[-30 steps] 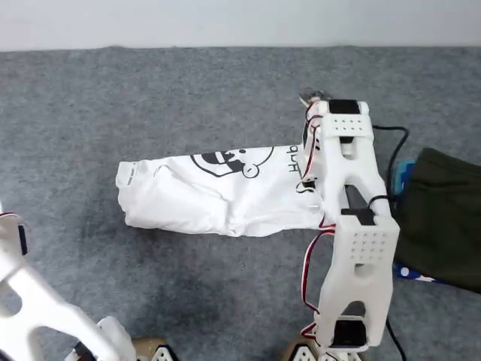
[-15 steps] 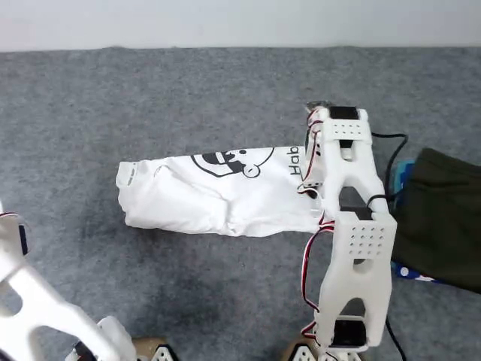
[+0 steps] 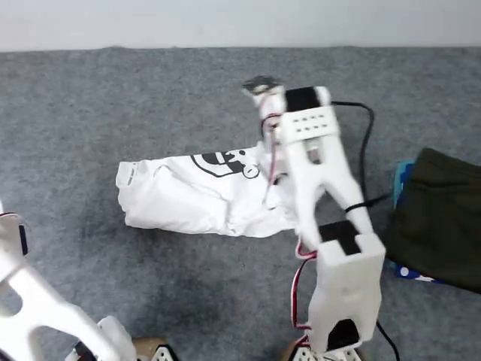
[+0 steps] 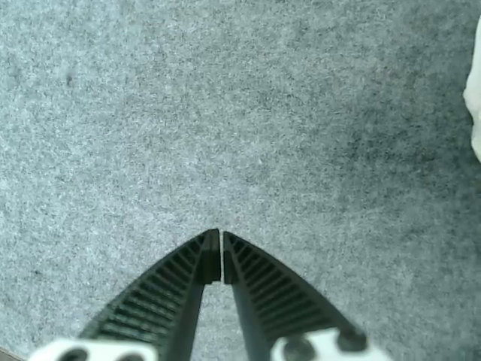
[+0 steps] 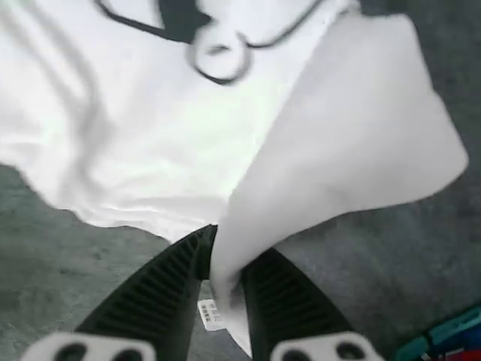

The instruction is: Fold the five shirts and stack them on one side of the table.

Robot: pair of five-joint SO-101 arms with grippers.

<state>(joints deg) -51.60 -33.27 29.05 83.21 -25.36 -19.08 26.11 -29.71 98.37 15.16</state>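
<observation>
A white shirt [image 3: 195, 199] with a black cartoon print lies as a long band across the middle of the grey table [image 3: 150, 90]. My right arm [image 3: 316, 158] stands over the shirt's right end. In the right wrist view my right gripper [image 5: 222, 241] is shut on a corner of the white shirt [image 5: 353, 135], and that flap hangs lifted over the printed part [image 5: 150, 113]. My left gripper [image 4: 221, 241] is shut on nothing, just above bare carpet, with the shirt's edge [image 4: 475, 113] off to one side. The left arm [image 3: 30, 301] sits at the front left corner.
A folded dark green shirt [image 3: 440, 218] lies at the table's right edge on top of something blue [image 3: 402, 177]. A black cable [image 3: 368, 135] runs from the right arm toward it. Bare carpet stretches behind and in front of the white shirt.
My right arm has swung left with the shirt's right end in its gripper, so that end now lies folded over and hides the lettering. The left arm has not moved.
</observation>
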